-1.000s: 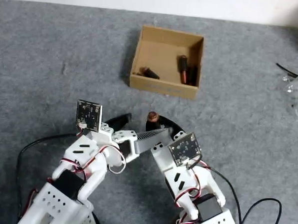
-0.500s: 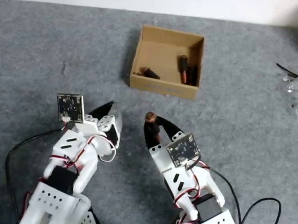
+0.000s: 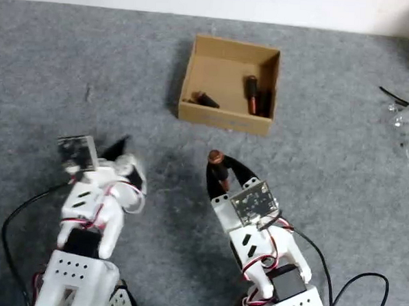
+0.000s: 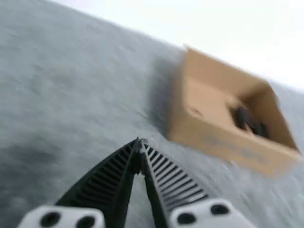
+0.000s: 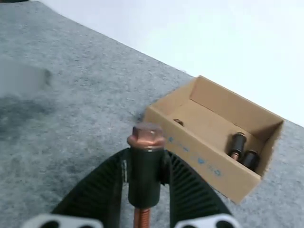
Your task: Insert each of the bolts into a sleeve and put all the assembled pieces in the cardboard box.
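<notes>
Two grippers over grey carpet, one of them loaded.
The carpet is spreading under everything. The cardboard box is sitting at upper centre of the high view, keeping several assembled pieces inside. My left gripper, at lower left, is hanging with its fingers pinched together on nothing. My right gripper, just below the box, is clamping the black sleeve upright, with the bolt showing its copper head on top.
</notes>
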